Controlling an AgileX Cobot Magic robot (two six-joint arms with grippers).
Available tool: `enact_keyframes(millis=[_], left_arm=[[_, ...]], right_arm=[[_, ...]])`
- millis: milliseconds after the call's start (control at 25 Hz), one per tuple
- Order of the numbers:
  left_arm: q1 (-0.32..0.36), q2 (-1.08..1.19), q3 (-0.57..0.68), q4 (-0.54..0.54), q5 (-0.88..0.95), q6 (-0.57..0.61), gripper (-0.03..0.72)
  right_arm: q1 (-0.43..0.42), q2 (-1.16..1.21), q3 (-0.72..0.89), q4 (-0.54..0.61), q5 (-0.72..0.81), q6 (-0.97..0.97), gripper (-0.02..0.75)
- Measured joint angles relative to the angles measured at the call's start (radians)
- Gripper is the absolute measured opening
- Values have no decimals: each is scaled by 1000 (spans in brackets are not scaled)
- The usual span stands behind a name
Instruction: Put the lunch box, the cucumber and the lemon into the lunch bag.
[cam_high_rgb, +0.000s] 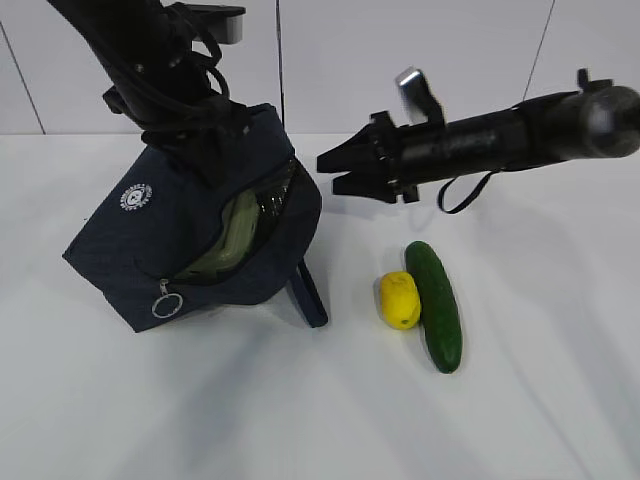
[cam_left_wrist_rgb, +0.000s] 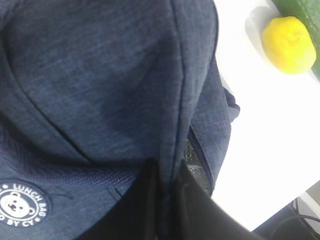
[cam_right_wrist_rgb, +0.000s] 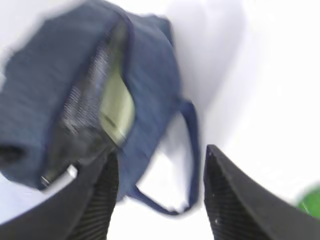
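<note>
Two items wait lower right: lemon (cam_high_rgb: 399, 299) touching cucumber (cam_high_rgb: 435, 305). Box (cam_high_rgb: 229, 238) sits inside the bag (cam_high_rgb: 190, 235) at left. Left claw (cam_left_wrist_rgb: 167, 200) pinches bag fabric; right claw (cam_high_rgb: 340, 172) gapes empty. Slipping fabric could close the mouth.

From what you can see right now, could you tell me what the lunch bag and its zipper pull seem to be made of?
The lunch bag looks like woven fabric, matte navy: the left wrist view shows a heathered weave and stitched seams. Its zipper pull looks like metal, a thin shiny silver ring, though plated plastic cannot be ruled out.
</note>
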Motion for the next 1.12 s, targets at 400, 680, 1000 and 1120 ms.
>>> enact_keyframes(millis=[400, 680, 1000, 1120], left_arm=[[0, 0, 0, 2, -3, 0, 16], [0, 0, 0, 4, -11, 0, 16], [0, 0, 0, 4, -11, 0, 16], [0, 0, 0, 5, -11, 0, 16]], right_arm=[[-87, -158, 0, -409, 24, 292, 411], [-68, -227, 0, -836, 43, 538, 411], [48, -227, 3, -1066, -12, 672, 410], [73, -220, 3, -1085, -26, 693, 409]])
